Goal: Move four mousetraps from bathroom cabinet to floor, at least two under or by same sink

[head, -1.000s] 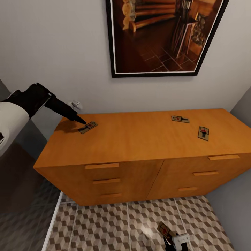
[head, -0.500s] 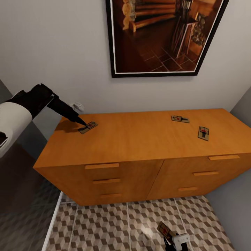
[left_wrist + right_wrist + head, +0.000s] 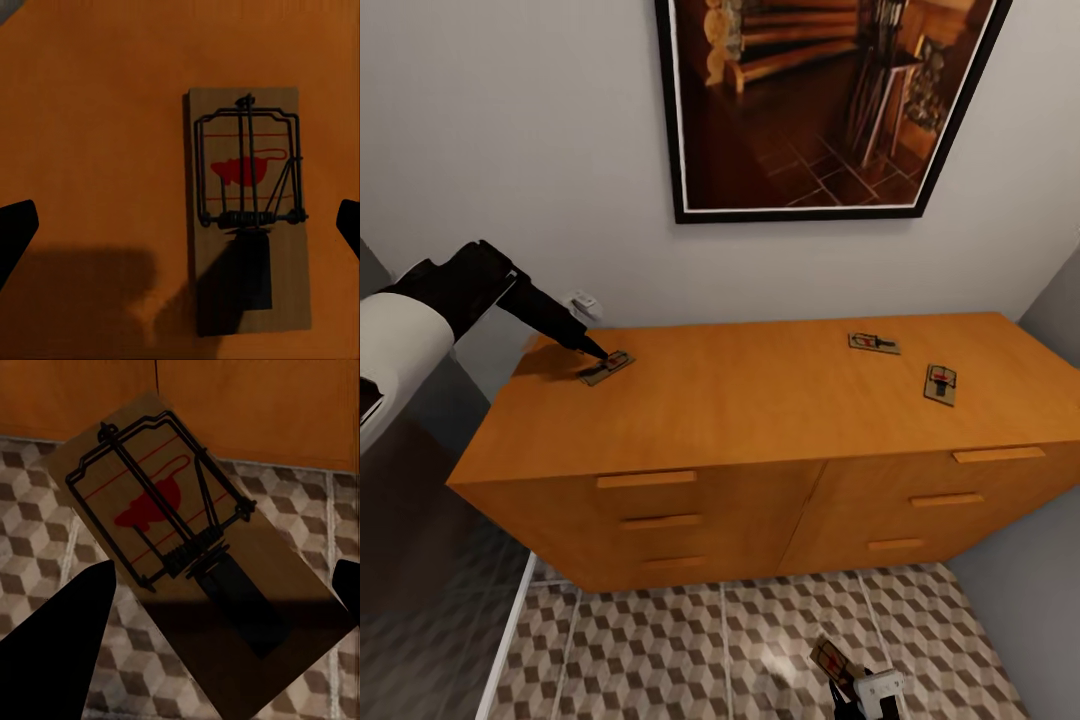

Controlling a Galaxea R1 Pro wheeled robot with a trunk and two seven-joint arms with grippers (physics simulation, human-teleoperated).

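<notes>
While a grey wall with a large dark-framed picture (image 3: pixel 830 105) rises behind it, the wide orange-brown cabinet (image 3: pixel 760 480) stands on the cube-patterned bathroom floor (image 3: pixel 740 650), its flat top bearing three of the mousetraps. On the side of the robot's left arm, the left gripper (image 3: pixel 596 352) reaches over the back corner of the cabinet top, its black tip right at the left mousetrap (image 3: pixel 606 367), which lies flat there. From the left wrist camera that trap (image 3: pixel 247 217) sits between the two dark fingertips (image 3: pixel 15 232) at the frame's edges, which stand wide apart and touch nothing; the claw is spread and holds nothing. Toward the other end of the top, a second mousetrap (image 3: pixel 875 343) lies near the back and a third mousetrap (image 3: pixel 941 383) lies just in front of it, apart from it. Low at the picture's bottom edge, the right gripper (image 3: pixel 857 690) hangs above the floor tiles with a fourth mousetrap (image 3: pixel 833 661) tilted in its grip; the right wrist camera shows this board (image 3: pixel 180 562) slanting between the dark fingers (image 3: pixel 52 652), closed on its near end.
</notes>
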